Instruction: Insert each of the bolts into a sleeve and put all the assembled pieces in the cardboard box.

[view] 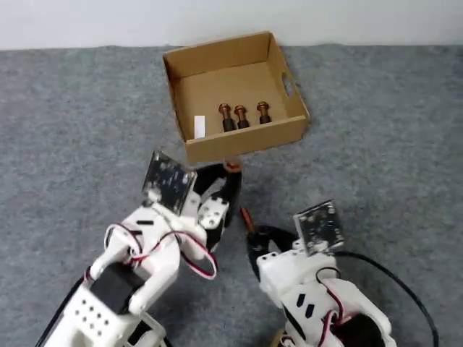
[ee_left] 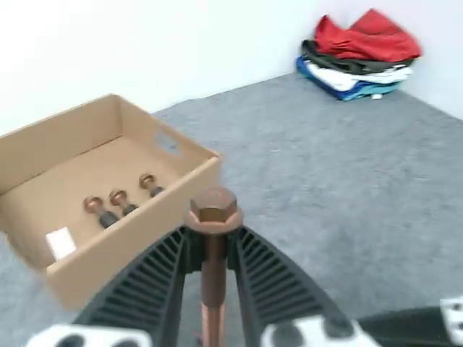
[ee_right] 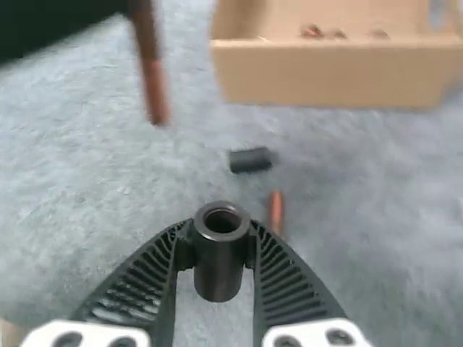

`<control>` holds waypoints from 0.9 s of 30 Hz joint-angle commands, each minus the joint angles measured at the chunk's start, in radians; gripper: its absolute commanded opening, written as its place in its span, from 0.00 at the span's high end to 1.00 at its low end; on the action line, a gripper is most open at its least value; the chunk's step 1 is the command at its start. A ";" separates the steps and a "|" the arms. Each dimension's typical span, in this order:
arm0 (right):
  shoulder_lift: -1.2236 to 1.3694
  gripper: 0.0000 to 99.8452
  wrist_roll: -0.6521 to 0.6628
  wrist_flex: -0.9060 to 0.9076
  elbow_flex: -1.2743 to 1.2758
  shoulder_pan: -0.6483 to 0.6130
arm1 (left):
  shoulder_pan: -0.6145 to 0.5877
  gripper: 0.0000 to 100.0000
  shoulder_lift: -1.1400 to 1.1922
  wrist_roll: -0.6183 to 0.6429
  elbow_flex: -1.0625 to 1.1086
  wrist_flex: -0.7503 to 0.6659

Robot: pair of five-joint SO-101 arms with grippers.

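Clamped in the right gripper [ee_right: 219, 235], a black sleeve [ee_right: 218, 256] shows its bore. At its 11 o'clock the left gripper [ee_left: 213, 244] pinches a bolt [ee_left: 213, 211], head out of view. At 12, the cardboard box [view: 246, 148] holds three assembled pieces [view: 242, 116]; a blurred spare sleeve [ee_right: 249, 159] and spare bolt [ee_right: 275, 210] lie between.

The surface [view: 87, 108] is grey carpet-like cloth — matt, with a rough, fuzzy nap. The box [view: 239, 148] is plain brown cardboard, matt, with raw cut edges; the white label [view: 200, 126] in it looks like paper. The bolt [ee_left: 213, 210] in the left gripper [ee_left: 213, 242] is copper-toned metal with a dull sheen, its shank smooth. The sleeve [ee_right: 218, 253] in the right gripper [ee_right: 219, 235] is black, smooth and half-matt. Both grippers have black ribbed plastic fingers [ee_right: 145, 282] and smooth white plastic bodies. The wires [view: 208, 269] wear glossy insulation — red, white, black. The heap of clothes [ee_left: 358, 50] is soft, folded cloth.
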 commanded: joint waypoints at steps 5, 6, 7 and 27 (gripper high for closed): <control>-0.002 0.99 0.058 -0.058 0.009 -0.081 | 0.060 1.00 -0.106 0.206 0.012 -0.049; -0.002 0.99 0.058 -0.058 0.009 -0.081 | 0.064 1.00 -0.110 0.227 0.012 -0.049; -0.002 0.99 0.058 -0.058 0.009 -0.081 | 0.069 1.00 -0.115 0.249 0.012 -0.049; -0.002 0.99 0.055 -0.065 0.011 -0.081 | 0.112 1.00 -0.126 0.305 0.082 -0.048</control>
